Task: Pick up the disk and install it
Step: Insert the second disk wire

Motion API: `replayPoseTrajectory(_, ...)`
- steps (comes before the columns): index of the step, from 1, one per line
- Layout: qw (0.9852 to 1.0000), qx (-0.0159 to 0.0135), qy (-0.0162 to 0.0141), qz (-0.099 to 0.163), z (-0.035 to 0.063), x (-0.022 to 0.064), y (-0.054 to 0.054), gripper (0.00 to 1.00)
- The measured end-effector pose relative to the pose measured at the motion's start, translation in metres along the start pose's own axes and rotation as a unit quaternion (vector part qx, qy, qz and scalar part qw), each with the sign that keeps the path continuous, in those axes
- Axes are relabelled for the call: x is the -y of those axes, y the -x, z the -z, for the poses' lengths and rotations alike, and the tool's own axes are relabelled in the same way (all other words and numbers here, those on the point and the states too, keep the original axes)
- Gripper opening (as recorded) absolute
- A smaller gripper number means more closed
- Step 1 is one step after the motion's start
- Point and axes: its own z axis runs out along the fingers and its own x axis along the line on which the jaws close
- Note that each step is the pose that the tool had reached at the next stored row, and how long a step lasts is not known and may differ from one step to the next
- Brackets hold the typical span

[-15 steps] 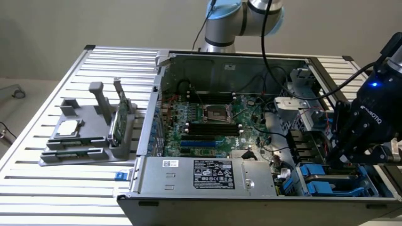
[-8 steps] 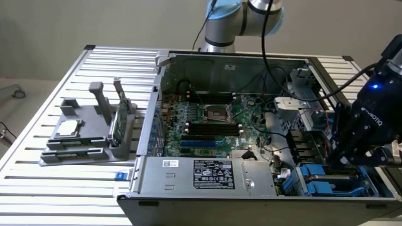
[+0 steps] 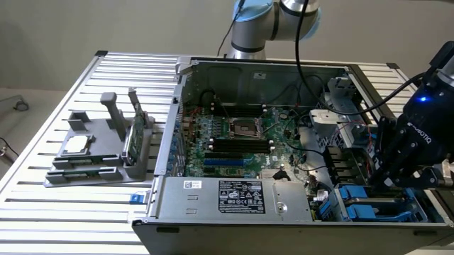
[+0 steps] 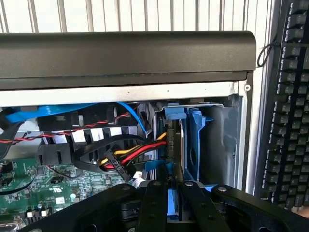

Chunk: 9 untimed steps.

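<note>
One disk (image 4: 175, 203) on edge, long axis into bay (image 4: 212, 140), jaws clamping it.

Claw (image 4: 175, 191) apparently clamping blue-edged disk (image 4: 174, 145) in bay.

The arm (image 3: 273, 21) is seen rising at the back of the exterior view, its grey and blue joint bent over. The black wrist assembly (image 3: 418, 138), marked by a lit blue lamp, is lowered at the exterior view's right. The gripper (image 4: 175, 205) is pointed downward, its two black fingers (image 4: 153, 203) drawn narrowly together against a blue-edged part clasped between them.
</note>
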Motion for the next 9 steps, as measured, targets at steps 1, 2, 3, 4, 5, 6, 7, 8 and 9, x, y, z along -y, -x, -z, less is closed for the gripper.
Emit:
replayPoseTrajectory(1,1.0,0.0,0.0002,0.0,-0.0003,-0.0001,0.0,0.16)
replayPoseTrajectory(2,1.0,-0.0004,0.0003,0.0,-0.0005,-0.0002,-0.0001,0.18)
replayPoseTrajectory(3,1.0,-0.0011,0.0001,0.001,-0.0014,-0.0003,0.0,0.24)
replayPoseTrajectory(4,1.0,-0.0007,0.0,0.001,-0.001,-0.0002,0.0,0.3)
replayPoseTrajectory(5,1.0,-0.0001,0.0,0.001,0.0001,0.0,0.0002,0.3)
replayPoseTrajectory(6,1.0,-0.0002,-0.0001,0.001,0.0012,0.0001,0.0004,0.36)
replayPoseTrajectory(7,1.0,-0.0001,-0.0001,0.001,0.0027,0.0003,0.0006,0.36)
replayPoseTrajectory(8,1.0,-0.0002,-0.0003,0.001,0.0042,0.0004,0.0008,0.42)
replayPoseTrajectory(9,1.0,-0.0001,-0.0004,0.001,0.0057,0.0006,0.001,0.48)
